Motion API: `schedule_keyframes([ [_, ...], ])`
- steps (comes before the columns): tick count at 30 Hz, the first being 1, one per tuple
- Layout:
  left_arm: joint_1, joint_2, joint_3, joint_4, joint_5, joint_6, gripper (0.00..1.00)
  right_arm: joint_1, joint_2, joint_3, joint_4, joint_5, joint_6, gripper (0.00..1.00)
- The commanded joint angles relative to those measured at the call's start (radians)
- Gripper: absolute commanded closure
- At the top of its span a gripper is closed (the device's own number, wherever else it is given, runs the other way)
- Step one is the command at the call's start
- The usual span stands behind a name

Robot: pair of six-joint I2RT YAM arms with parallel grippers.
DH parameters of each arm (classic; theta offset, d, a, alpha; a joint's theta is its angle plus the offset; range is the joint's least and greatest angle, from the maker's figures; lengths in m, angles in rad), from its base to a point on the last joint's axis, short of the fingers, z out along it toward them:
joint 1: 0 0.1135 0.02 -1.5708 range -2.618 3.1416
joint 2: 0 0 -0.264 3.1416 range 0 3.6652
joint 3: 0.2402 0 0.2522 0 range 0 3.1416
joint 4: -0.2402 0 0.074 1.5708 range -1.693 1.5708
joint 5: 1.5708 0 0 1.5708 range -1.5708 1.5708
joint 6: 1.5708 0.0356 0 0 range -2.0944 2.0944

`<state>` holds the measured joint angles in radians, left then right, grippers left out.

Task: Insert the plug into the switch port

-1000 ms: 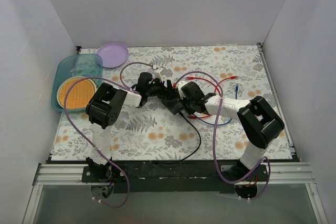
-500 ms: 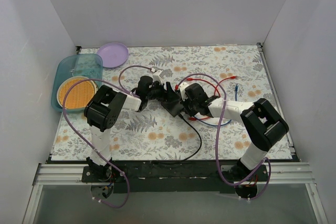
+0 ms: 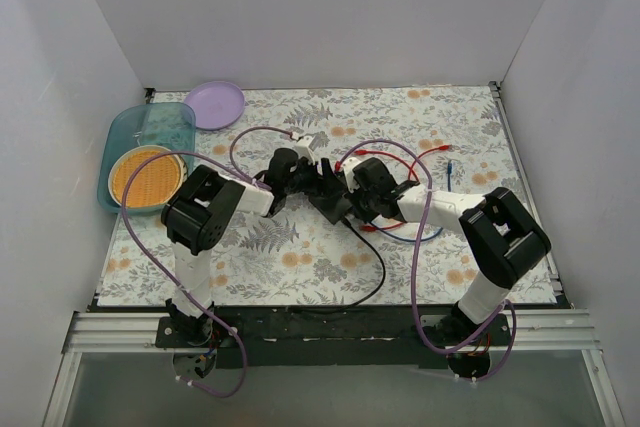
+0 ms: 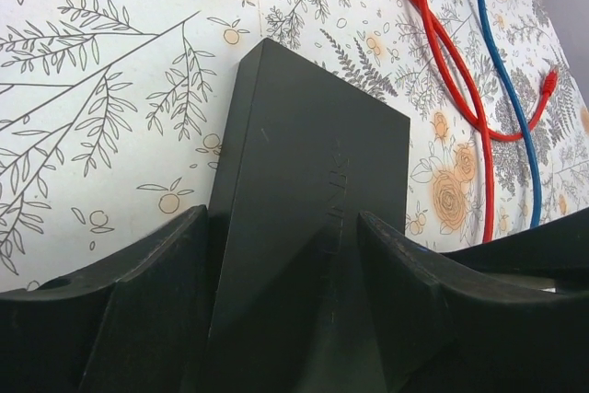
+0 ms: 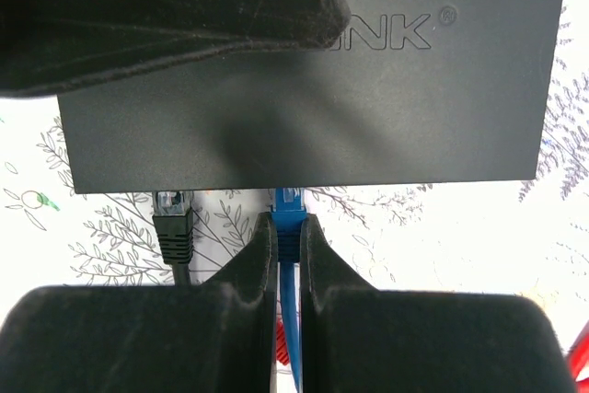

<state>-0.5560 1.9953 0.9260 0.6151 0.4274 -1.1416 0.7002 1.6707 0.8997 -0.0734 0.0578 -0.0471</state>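
Observation:
The switch (image 3: 328,194) is a flat black box at mid table. It shows in the left wrist view (image 4: 313,190) and in the right wrist view (image 5: 368,108). My left gripper (image 4: 281,255) is shut on the switch, one finger on each side. My right gripper (image 5: 287,232) is shut on the blue plug (image 5: 286,209), whose tip sits at the switch's near edge. A black plug (image 5: 173,218) with a black cable sits at that edge to its left. In the top view the two grippers (image 3: 300,173) (image 3: 352,192) meet at the switch.
Red cables (image 3: 385,157) and a blue cable (image 3: 450,169) lie on the floral mat right of the switch. A teal bin (image 3: 178,127) with an orange disc (image 3: 146,179) and a purple plate (image 3: 214,104) stand at the back left. White walls enclose the table.
The left gripper and the switch have shifted slightly toward the near edge of the table. The right arm's elbow has moved a little right.

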Motion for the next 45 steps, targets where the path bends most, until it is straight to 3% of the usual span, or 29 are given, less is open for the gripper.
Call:
schedule_keyframes([
  [1, -0.248, -0.02, -0.071, -0.074, 0.507, -0.199, 0.8, 0.004, -0.04, 0.133, 0.537, -0.013, 0.033, 0.99],
  [5, -0.265, -0.01, -0.113, 0.035, 0.53, -0.291, 0.85, 0.004, -0.057, 0.104, 0.578, 0.007, 0.039, 0.99],
  [16, -0.329, 0.023, -0.121, 0.078, 0.551, -0.343, 0.88, -0.005, -0.091, 0.03, 0.733, -0.032, 0.039, 0.99],
  [27, -0.357, 0.037, -0.125, 0.107, 0.55, -0.368, 0.89, -0.005, -0.089, 0.071, 0.725, -0.105, 0.038, 0.99],
  [31, -0.355, 0.013, -0.099, -0.015, 0.49, -0.308, 0.84, -0.005, -0.103, 0.065, 0.664, -0.093, 0.035, 0.99],
  [39, -0.3, -0.035, -0.064, -0.118, 0.348, -0.262, 0.65, -0.005, -0.161, -0.036, 0.574, -0.029, 0.067, 0.98],
  [45, -0.191, -0.075, -0.085, -0.149, 0.277, -0.282, 0.54, -0.005, -0.207, -0.102, 0.551, -0.012, 0.096, 0.89],
])
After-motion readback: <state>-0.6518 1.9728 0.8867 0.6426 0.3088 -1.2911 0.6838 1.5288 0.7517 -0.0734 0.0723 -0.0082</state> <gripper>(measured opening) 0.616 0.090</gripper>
